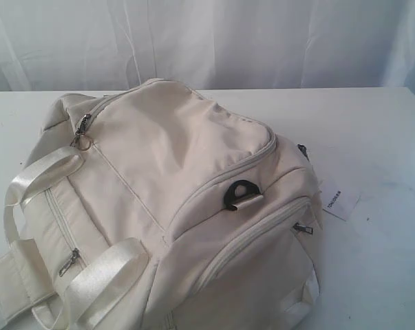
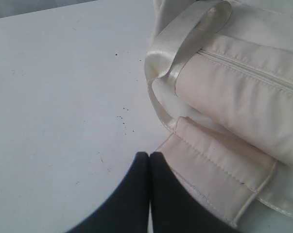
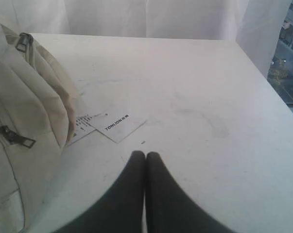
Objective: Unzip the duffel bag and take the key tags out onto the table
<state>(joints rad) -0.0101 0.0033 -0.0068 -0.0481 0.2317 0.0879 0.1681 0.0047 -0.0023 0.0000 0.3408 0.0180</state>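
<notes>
The cream-white duffel bag (image 1: 173,206) lies zipped on the white table (image 1: 372,137), filling the lower left and middle of the exterior view. Its main zipper pull (image 1: 82,125) rests at the far left end. No key tags show in any view. Neither gripper appears in the exterior view. My left gripper (image 2: 149,154) is shut and empty, beside the bag's flap (image 2: 219,170) and satin strap (image 2: 175,43). My right gripper (image 3: 146,154) is shut and empty over bare table, to the side of the bag (image 3: 25,121).
A white paper label (image 1: 339,199) printed with text lies on the table by the bag's right end, seen also as the label (image 3: 118,125) in the right wrist view. A white curtain (image 1: 207,41) hangs behind the table. The table's edge (image 3: 270,82) runs near a window.
</notes>
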